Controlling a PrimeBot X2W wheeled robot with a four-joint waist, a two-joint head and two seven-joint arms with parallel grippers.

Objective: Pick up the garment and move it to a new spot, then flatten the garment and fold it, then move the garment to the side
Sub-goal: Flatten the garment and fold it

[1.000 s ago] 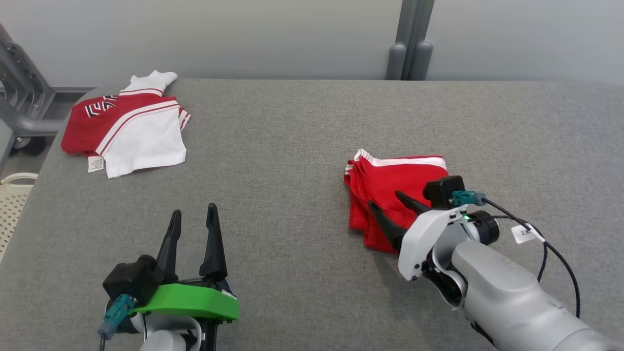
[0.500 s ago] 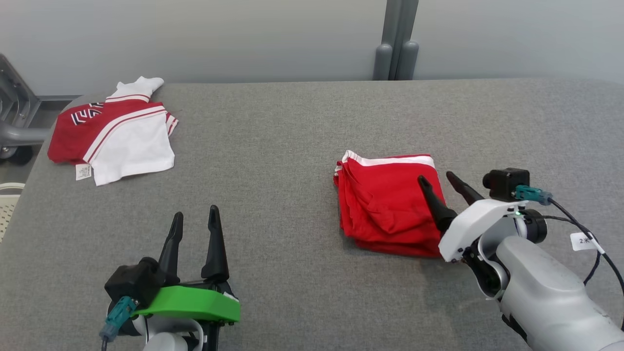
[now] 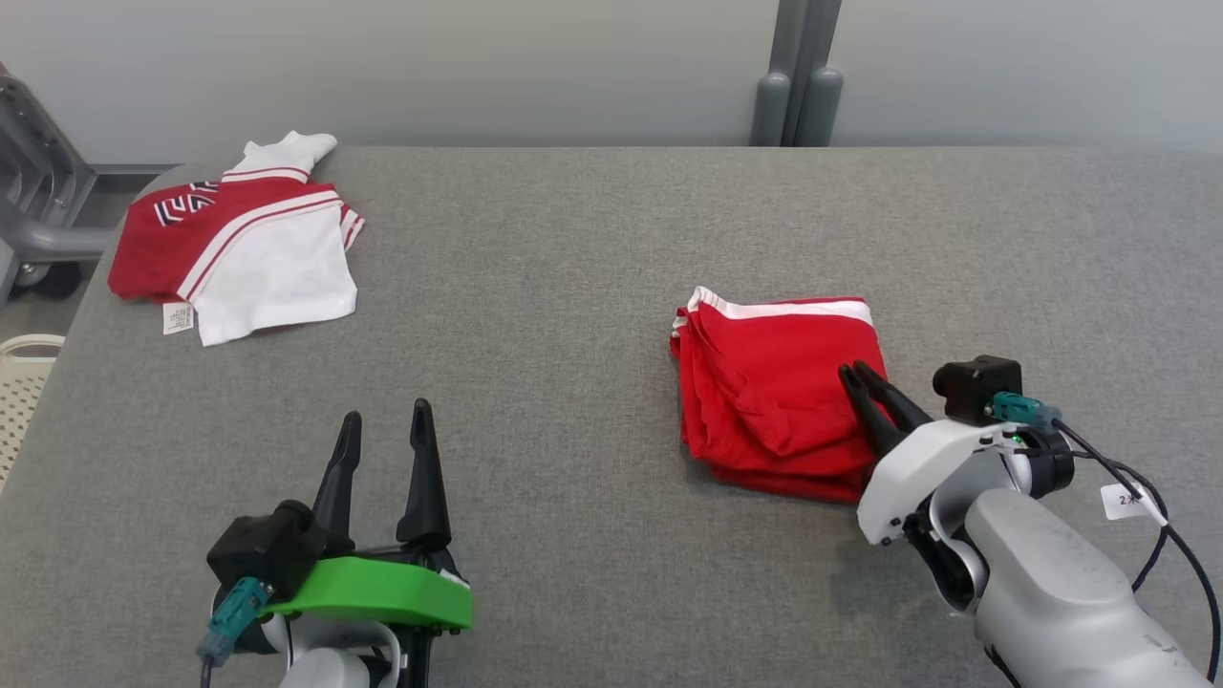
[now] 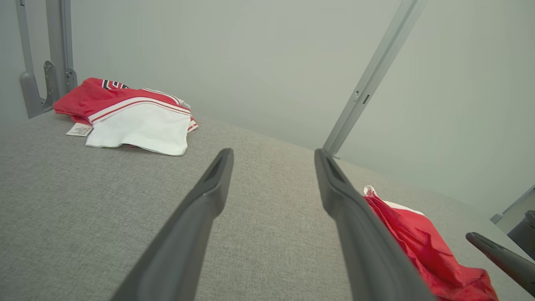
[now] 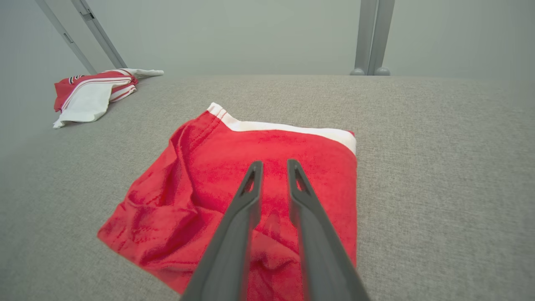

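Garment (image 3: 774,382) lies folded under right pincer (image 3: 853,369), perhaps touching.

A big table (image 3: 573,287) with a rough grey cloth top stands before a plain, pale grey wall (image 3: 478,67). Two round grey posts (image 3: 798,96) rise behind it. By its left edge are a grey metal frame (image 3: 38,191) and what may be a cream basket with little holes (image 3: 24,392).
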